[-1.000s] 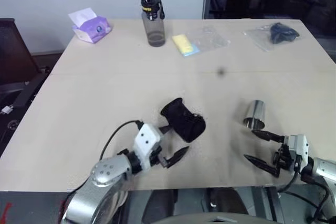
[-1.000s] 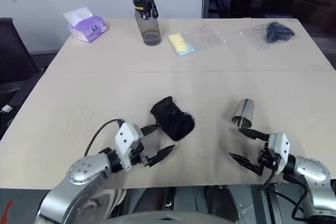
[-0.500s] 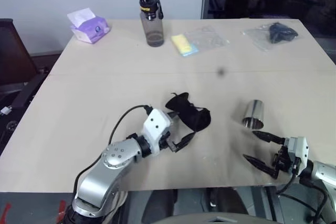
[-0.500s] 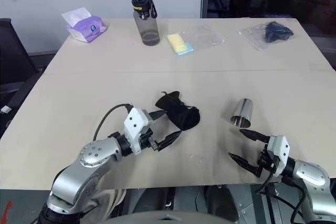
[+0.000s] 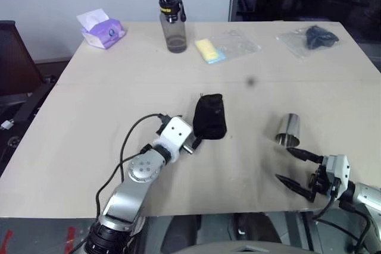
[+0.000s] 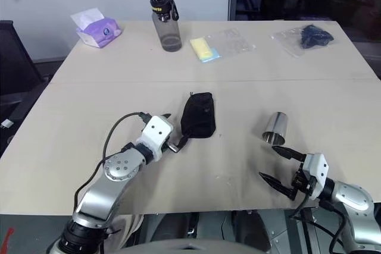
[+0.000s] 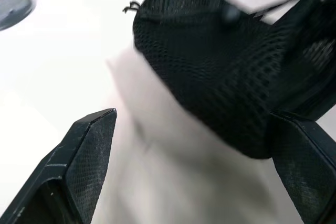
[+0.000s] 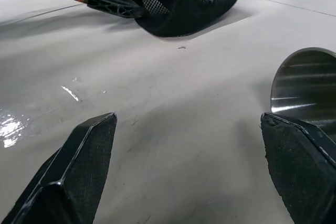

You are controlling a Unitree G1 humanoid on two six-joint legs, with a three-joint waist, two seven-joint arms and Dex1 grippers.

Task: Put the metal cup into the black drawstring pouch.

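Nearest the table's (image 5: 89, 165) front edge, the right end effector (image 5: 296, 169) hovers with its 2 black fingers spread wide, gripping nothing. The metal cup (image 5: 289, 130) lies just beyond its upper fingertip, apart from it. The left end effector (image 6: 178, 133) reaches to the near end of the black drawstring pouch (image 5: 209, 117), which lies at mid-table left of the cup; its fingers stand wide on either side of the mesh fabric, without a closed grip. Along the far edge: a purple tissue pack (image 5: 101, 29), a black-capped bottle (image 5: 173, 22), a yellow item beside a clear bag (image 5: 210, 50), and a bagged dark item (image 5: 314, 38).
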